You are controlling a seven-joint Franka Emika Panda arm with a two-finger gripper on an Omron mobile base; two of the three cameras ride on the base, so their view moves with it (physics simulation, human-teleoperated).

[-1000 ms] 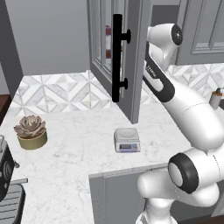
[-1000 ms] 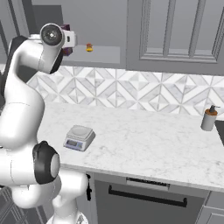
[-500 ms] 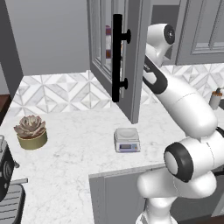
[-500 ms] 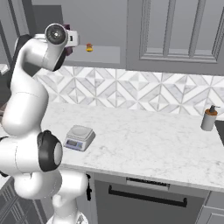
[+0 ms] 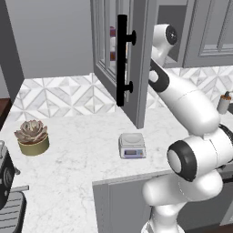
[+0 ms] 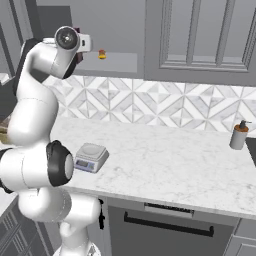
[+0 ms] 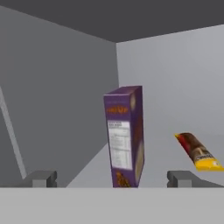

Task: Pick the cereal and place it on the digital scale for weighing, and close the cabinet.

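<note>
The cereal (image 7: 124,135), an upright dark purple box, stands on the cabinet shelf straight ahead in the hand view. My gripper (image 7: 111,179) is open, with its fingertips (image 7: 41,178) spread to either side of the box and short of it, holding nothing. The cabinet door (image 5: 141,68) hangs wide open with its black bar handle (image 5: 122,59) facing out. Through the glass a dark sliver of the cereal (image 5: 112,43) shows. My hand (image 6: 67,40) is raised at the shelf opening. The digital scale (image 5: 132,144) (image 6: 91,156) sits bare on the marble counter below.
A yellow-tipped snack bar (image 7: 197,151) (image 6: 102,54) lies on the shelf to the right of the cereal. A potted succulent (image 5: 32,136) stands at the counter's left. A soap bottle (image 6: 239,135) stands at the far right by the tiled wall.
My hand has crept slightly closer to the open cabinet and the forearm has swung a little. The jaws stay wide. Cereal, scale and door have not moved.
</note>
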